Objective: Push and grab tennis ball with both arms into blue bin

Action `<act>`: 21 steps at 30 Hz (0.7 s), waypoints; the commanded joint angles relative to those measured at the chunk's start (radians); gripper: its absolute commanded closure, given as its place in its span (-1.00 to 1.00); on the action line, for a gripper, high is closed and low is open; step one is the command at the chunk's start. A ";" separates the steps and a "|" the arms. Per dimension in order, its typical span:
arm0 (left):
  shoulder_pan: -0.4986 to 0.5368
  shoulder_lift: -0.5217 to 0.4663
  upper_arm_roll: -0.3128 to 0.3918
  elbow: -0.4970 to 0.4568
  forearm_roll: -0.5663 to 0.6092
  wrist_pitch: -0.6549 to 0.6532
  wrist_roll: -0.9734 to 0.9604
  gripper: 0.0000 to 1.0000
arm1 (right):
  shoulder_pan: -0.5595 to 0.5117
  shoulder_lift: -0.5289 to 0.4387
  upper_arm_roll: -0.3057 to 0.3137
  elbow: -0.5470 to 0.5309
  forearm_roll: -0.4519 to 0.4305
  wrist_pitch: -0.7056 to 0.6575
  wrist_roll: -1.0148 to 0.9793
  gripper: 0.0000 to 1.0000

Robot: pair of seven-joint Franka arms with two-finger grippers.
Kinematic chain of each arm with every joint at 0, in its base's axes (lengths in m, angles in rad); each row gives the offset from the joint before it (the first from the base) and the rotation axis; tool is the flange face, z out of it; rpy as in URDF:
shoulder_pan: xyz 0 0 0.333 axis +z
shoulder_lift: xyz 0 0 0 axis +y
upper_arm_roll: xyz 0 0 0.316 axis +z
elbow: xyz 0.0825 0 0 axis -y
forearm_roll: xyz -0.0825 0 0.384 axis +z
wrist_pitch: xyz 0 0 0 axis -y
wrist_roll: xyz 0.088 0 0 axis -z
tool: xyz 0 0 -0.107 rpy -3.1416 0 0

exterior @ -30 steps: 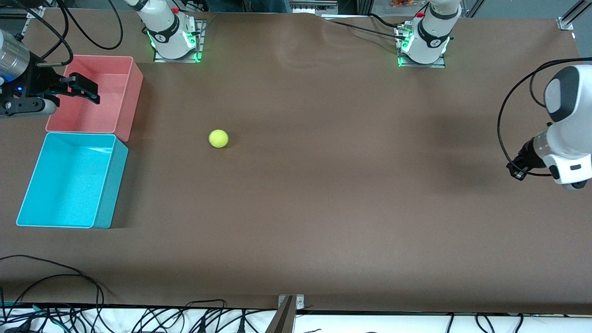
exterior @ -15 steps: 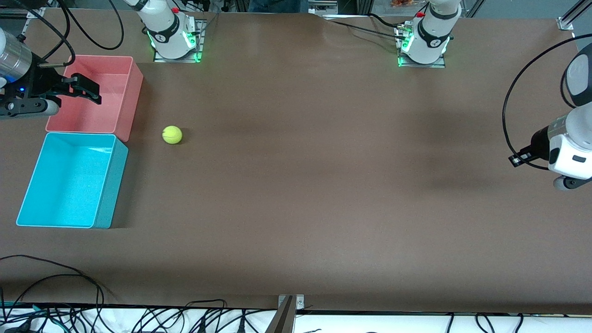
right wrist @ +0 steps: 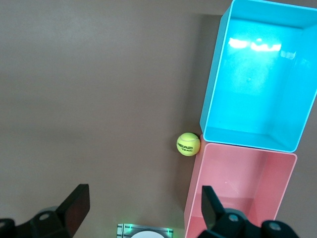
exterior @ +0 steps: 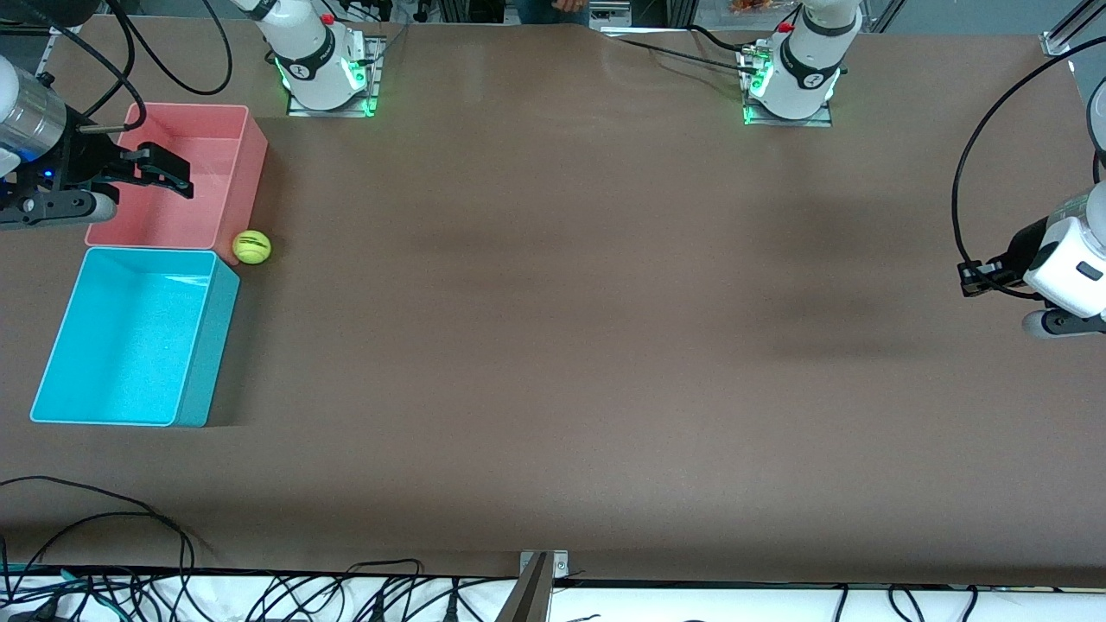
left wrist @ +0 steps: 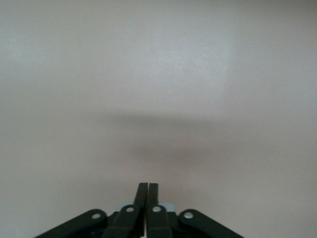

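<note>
The tennis ball (exterior: pixel 251 247) rests on the surface against the pink bin's (exterior: pixel 244 186) corner, beside the blue bin (exterior: pixel 207 345), not inside. The right gripper (right wrist: pixel 143 210) hangs above it, jaws wide and empty; grabbing remains. The left gripper (left wrist: pixel 147 191) waits well apart, jaws closed.

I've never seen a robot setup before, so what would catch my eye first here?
Probably the tennis ball, bright yellow-green on the brown table, resting against the corner of the pink bin just beside the blue bin. The right gripper hangs over the pink bin with fingers open, while the left gripper, fingers shut, waits at the left arm's end of the table.
</note>
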State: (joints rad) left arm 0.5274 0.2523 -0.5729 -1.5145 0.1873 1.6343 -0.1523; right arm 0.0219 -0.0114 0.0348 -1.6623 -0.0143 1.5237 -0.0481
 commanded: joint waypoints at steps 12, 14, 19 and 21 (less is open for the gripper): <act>-0.040 0.004 0.010 0.025 -0.022 -0.024 0.036 -1.00 | -0.002 0.054 -0.004 -0.033 -0.009 -0.053 -0.001 -1.00; -0.040 0.007 0.010 0.027 -0.019 -0.024 0.037 -1.00 | -0.002 0.053 -0.006 -0.063 -0.010 -0.045 0.002 -1.00; -0.043 0.010 0.010 0.043 -0.019 -0.024 0.040 -1.00 | -0.005 0.057 -0.010 -0.163 -0.010 0.004 0.005 -1.00; -0.044 0.013 0.010 0.056 -0.019 -0.024 0.040 -1.00 | -0.005 0.050 -0.012 -0.215 -0.012 0.050 0.005 -1.00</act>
State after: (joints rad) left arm 0.4909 0.2536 -0.5683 -1.5095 0.1873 1.6313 -0.1329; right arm 0.0193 0.0609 0.0255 -1.7577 -0.0153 1.4962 -0.0481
